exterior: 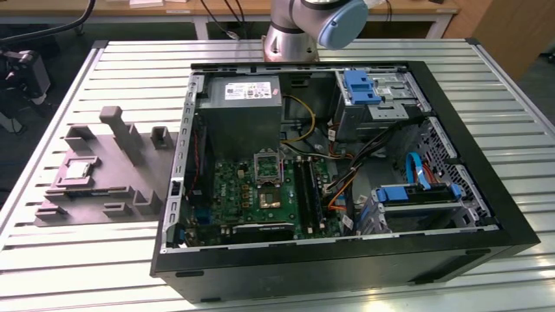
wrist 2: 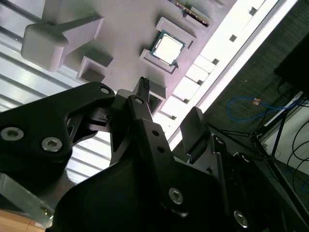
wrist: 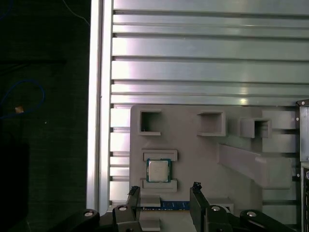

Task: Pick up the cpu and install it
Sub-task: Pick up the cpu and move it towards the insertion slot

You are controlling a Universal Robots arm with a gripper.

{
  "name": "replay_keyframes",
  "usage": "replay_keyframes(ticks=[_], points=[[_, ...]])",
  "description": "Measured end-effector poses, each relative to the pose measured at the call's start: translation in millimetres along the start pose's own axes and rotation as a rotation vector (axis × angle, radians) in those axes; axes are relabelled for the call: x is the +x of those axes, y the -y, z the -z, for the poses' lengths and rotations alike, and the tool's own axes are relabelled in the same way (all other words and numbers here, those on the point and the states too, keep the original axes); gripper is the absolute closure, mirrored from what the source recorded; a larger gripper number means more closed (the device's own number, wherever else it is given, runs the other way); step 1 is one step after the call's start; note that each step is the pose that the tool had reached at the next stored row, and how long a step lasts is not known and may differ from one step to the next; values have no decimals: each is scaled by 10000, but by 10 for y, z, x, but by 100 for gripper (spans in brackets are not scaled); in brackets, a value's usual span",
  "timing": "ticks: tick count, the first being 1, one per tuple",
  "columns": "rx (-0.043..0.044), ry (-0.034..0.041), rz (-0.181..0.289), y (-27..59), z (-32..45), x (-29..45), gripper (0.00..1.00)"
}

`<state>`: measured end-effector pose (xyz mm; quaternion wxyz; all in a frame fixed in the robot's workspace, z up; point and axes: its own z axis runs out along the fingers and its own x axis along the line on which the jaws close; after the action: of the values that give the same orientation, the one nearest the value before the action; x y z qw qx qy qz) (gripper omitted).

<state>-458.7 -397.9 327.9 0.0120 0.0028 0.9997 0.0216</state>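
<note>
- Grey moulded plastic tray (exterior: 108, 179) sits on the slatted aluminium counter (exterior: 78, 260), off the open black computer case (exterior: 347, 260) toward the exterior view's left.
- cpu (exterior: 78, 170), a small flat square chip with a silvery metal top and dark blue-green rim, lies lid-up in a shallow pocket near the tray edge farthest from the case.
- Key relation, in the first wrist view: the cpu (wrist: 158, 170) lies just ahead of the fingertips and roughly in line with the gap between them, a touch nearer one finger (wrist: 134, 197) than the other. It is clear of both.
- The chip is square, so there's no long axis. Its edges run parallel to the tray walls. Raised tray lips bracket two opposite edges and the other two are free. My read is that the fingers line up with the free pair.
- Only one arm, so there's no nearer-arm question.
- Black two-finger pincer (wrist: 165, 192) is spread wider than the chip, with nothing between the fingers and no contact that I can see. The second wrist view agrees: the pincer (wrist 2: 168, 100) is short of the cpu (wrist 2: 169, 47).
- Silver-framed rectangular socket (exterior: 267, 166) on the green motherboard inside the case is well apart from the tray, toward the exterior view's right. The chip hasn't been picked or installed yet.
</note>
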Motion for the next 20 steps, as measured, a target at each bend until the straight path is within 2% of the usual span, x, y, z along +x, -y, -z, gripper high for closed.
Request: replay_keyframes(ticks=[2,3,20], points=[[0,0,0,1,-21,0,47],[0,1,0,3,-65,1,47],[0,0,0,5,-112,3,47]])
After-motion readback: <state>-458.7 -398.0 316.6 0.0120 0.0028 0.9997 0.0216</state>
